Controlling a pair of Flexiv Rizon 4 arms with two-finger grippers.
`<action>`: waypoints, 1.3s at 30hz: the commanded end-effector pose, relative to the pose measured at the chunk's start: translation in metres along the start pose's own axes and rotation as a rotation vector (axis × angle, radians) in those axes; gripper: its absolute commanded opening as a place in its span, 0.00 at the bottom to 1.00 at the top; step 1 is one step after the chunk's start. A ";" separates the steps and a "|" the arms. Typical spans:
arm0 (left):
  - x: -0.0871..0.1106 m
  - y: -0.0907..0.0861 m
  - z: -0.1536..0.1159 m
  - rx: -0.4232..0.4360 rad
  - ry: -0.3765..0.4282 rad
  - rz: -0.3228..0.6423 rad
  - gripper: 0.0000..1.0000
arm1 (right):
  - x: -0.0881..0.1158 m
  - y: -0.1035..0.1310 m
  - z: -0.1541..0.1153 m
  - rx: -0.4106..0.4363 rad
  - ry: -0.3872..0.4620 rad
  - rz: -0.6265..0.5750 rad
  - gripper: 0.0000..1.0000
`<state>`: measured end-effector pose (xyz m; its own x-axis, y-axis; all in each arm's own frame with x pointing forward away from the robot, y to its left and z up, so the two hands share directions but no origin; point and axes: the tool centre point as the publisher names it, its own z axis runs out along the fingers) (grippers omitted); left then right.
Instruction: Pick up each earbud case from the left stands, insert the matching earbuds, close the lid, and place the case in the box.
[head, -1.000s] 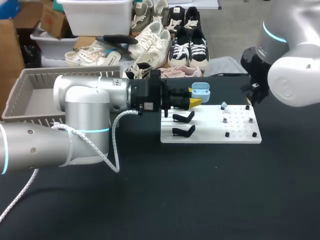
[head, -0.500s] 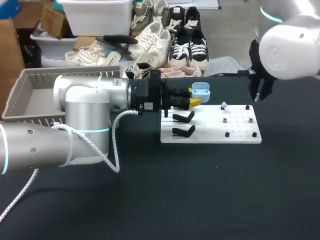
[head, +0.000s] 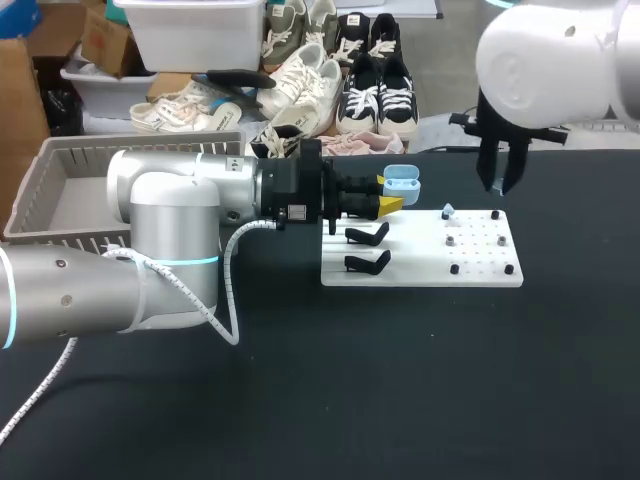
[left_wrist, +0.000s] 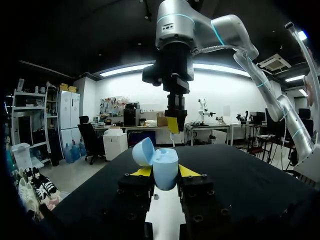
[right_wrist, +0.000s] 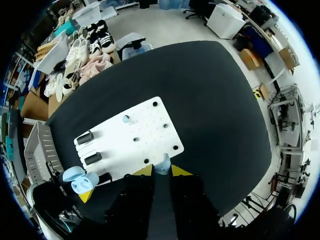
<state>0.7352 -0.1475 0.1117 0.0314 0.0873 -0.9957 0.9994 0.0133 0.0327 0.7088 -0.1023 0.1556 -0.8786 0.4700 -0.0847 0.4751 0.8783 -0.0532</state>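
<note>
My left gripper (left_wrist: 164, 172) is clamped on the pale blue earbud case (head: 402, 183), one yellow tip on each side, just off the far left corner of the white board (head: 420, 272). The lid stands open and the arm lies level, so the hollow faces up; I take that as deliberate, presenting the case for loading.

My right gripper (head: 502, 185) hangs above the desk (head: 400, 380) beyond the board's far right corner, fingers pointing down. In its wrist view the tips are drawn narrow on a small pale blue piece that I read as an earbud (right_wrist: 162, 165), pinched at the very tips so it can go in without the fingers fouling the case.

Two black stands (head: 368, 235) at the board's left edge are bare. A second pale earbud sits on a peg (head: 447, 211) near the board's far edge.

The grey box (head: 130, 146) waits at the desk's far left corner, behind my left arm. My judgement: insertion is the step in hand, and lining the bud up with its socket is the tricky part
</note>
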 end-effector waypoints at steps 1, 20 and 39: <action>0.001 0.001 0.000 0.002 -0.003 0.001 0.00 | 0.012 0.008 -0.012 -0.010 0.002 0.032 0.00; 0.001 0.001 0.000 0.002 -0.003 0.001 0.00 | 0.050 0.066 -0.057 -0.084 -0.032 -0.037 0.00; 0.001 0.001 0.000 0.002 -0.003 0.001 0.00 | 0.061 0.101 -0.044 -0.153 -0.015 -0.050 0.00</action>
<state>0.7352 -0.1475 0.1116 0.0314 0.0873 -0.9957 0.9994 0.0132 0.0326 0.7004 0.0194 0.1909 -0.8998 0.4247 -0.0998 0.4167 0.9044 0.0919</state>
